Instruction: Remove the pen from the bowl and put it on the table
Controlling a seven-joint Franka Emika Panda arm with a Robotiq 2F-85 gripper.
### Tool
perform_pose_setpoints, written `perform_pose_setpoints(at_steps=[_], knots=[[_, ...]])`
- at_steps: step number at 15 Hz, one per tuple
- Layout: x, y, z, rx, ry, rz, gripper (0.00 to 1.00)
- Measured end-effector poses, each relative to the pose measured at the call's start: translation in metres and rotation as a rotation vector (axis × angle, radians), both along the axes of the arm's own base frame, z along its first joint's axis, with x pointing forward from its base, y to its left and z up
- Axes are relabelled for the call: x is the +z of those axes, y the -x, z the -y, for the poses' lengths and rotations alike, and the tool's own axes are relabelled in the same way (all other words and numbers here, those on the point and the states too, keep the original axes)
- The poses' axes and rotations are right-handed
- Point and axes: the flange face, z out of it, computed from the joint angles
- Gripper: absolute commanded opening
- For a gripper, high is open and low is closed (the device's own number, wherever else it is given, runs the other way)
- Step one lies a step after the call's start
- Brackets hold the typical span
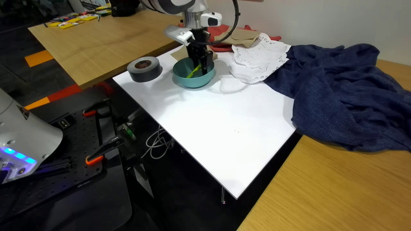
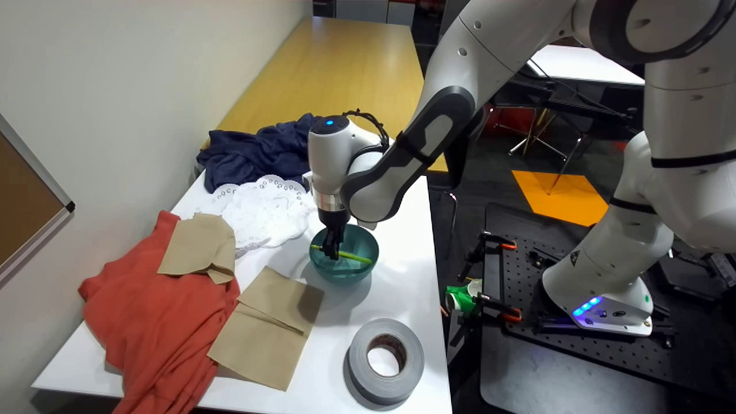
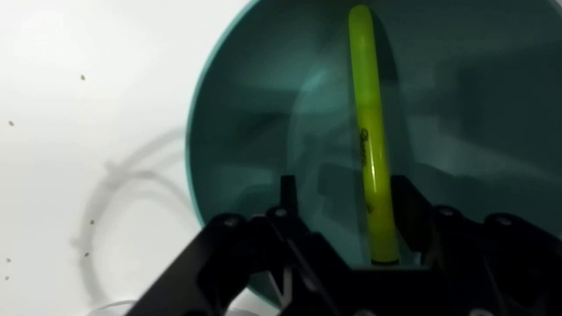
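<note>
Pen (image 3: pixel 372 131) glossy yellow-green, dark lettering, in teal bowl (image 1: pixel 192 83). Jaws wide, pen between. Tabletop (image 1: pixel 218 128) stretches from bowl toward navy cloth (image 1: pixel 346 102).

In an exterior view, a fat grey roll of tape (image 2: pixel 386 388) sits at the bottom, near the middle. A bunched-up red cloth (image 2: pixel 155 316) fills the lower left, with crinkly brown paper (image 2: pixel 198 244) on top. Flat brown paper (image 2: pixel 267 339) lies beside that cloth. White lacy papers (image 2: pixel 264 213) are left of the middle, with a crumpled dark blue cloth (image 2: pixel 259 152) just above. A long wooden table (image 2: pixel 345 69) is at the top. A brown board (image 2: pixel 26 195) is at the left edge.
</note>
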Motion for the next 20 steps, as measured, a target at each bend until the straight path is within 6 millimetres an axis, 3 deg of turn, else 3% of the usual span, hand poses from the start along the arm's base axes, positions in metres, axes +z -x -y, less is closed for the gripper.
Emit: perform_pose_setpoints(at_steps=[3, 5, 10, 12, 15, 20], knots=[[0.002, -0.002, 0.0, -0.002, -0.001, 0.005, 0.03], [0.003, -0.003, 0.0, -0.003, -0.002, 0.007, 0.0], [0.014, -0.007, -0.001, -0.04, -0.004, 0.028, 0.04], [0.037, -0.011, 0.001, -0.066, -0.007, 0.064, 0.04], [0.089, -0.013, 0.011, -0.119, -0.009, 0.14, 0.04], [0.163, 0.0, 0.055, -0.238, 0.008, 0.241, 0.04]])
